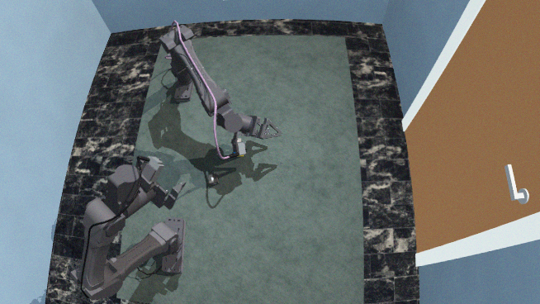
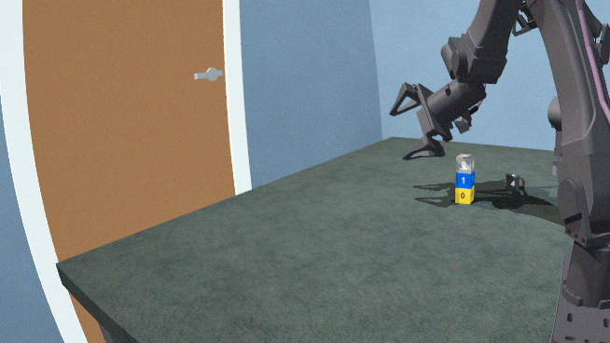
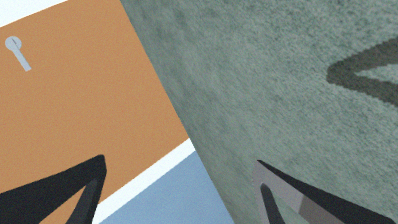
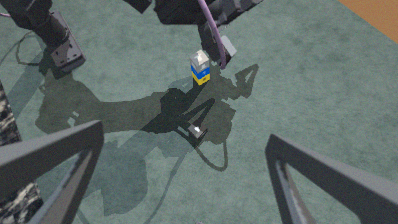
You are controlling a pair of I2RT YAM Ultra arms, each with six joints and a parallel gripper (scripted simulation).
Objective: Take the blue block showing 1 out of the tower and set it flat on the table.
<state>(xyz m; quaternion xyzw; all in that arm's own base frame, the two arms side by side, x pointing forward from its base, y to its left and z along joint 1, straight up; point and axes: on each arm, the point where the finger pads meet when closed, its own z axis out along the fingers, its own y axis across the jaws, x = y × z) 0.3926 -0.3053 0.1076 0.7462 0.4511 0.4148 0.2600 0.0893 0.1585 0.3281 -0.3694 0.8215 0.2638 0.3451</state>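
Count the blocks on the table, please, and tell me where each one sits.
4. Three form the tower: a yellow block at the bottom, the blue block in the middle, a whitish block on top. A dark block stands apart. The arms could hide others.
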